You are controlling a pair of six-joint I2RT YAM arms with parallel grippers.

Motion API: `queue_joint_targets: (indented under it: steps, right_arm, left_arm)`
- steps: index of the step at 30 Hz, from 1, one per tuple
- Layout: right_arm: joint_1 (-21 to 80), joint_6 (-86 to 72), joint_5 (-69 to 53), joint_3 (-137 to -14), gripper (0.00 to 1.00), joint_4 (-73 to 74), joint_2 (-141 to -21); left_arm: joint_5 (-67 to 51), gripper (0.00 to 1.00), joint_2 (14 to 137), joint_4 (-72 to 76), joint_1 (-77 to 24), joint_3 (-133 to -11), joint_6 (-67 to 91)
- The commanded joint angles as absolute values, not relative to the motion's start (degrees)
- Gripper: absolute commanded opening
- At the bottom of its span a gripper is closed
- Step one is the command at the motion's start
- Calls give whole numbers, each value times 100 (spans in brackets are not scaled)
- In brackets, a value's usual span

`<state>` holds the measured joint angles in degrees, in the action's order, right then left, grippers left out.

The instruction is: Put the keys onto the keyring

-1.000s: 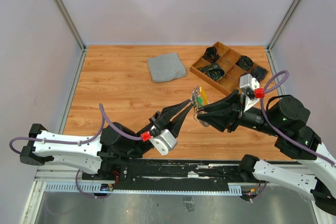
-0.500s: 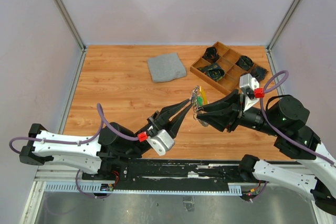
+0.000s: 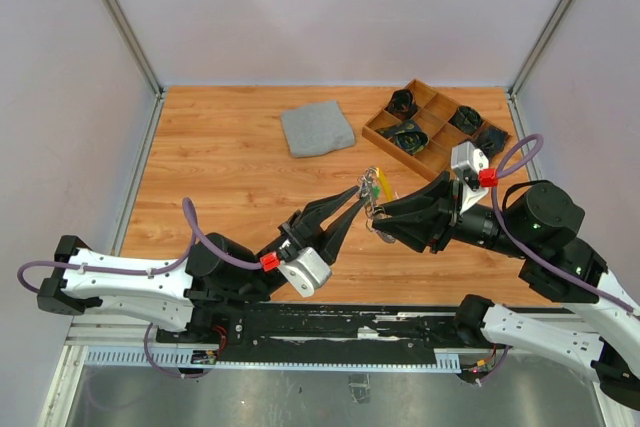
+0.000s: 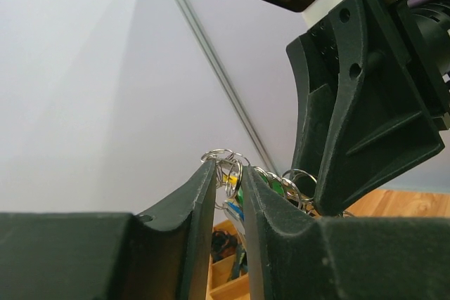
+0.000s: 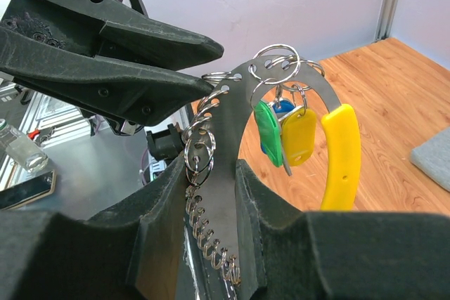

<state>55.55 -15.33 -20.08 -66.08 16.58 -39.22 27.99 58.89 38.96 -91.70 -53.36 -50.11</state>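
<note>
Above the desk's [image 3: 220, 177] middle, the right gripper [image 3: 380, 217] clamps the keyring [image 5: 223, 173], keys [image 5: 299, 138] hanging. The left gripper [image 4: 227, 173] is part open around a small ring [image 4: 218, 154]. Threading seems underway; the next move needs steady alignment.

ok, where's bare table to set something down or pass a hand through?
Free: left half of the table, between the left wall and the grey cloth. Only a narrow gap between cloth and tray. Crowded: centre-right, where left gripper and right gripper meet at the keyring.

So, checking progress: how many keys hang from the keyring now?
3 visible: green key, yellow key beside it, blue key hidden partly behind both, all hanging from the keyring. Others may be hidden.
</note>
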Motion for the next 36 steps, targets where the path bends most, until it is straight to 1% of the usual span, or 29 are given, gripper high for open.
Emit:
queue_joint_targets:
  steps: [1,12,27,32,34,36]
  right_arm:
    - [5476,-1626,-2109,-6586,7,1327,-3868]
    - [5476,-1648,-2114,-6581,8,1293,-3841]
    - [5482,-1635,-2094,-6594,7,1291,-3832]
    - [5477,-1606,-2082,-6606,8,1322,-3832]
    - [5480,-1594,-2076,-6608,8,1335,-3832]
    - [5476,-1589,-2079,-6609,8,1343,-3832]
  left_arm:
    - [2864,28,5939,4175,-9221,-5423,-5117]
    - [2979,27,5950,4198,-9224,-5360,-5097]
    - [3129,14,5898,4245,-9223,-5278,-5156]
    - [3170,6,5906,4175,-9227,-5286,-5125]
    - [3177,1,5919,4083,-9226,-5312,-5091]
    - [3184,0,5931,3966,-9220,-5353,-5032]
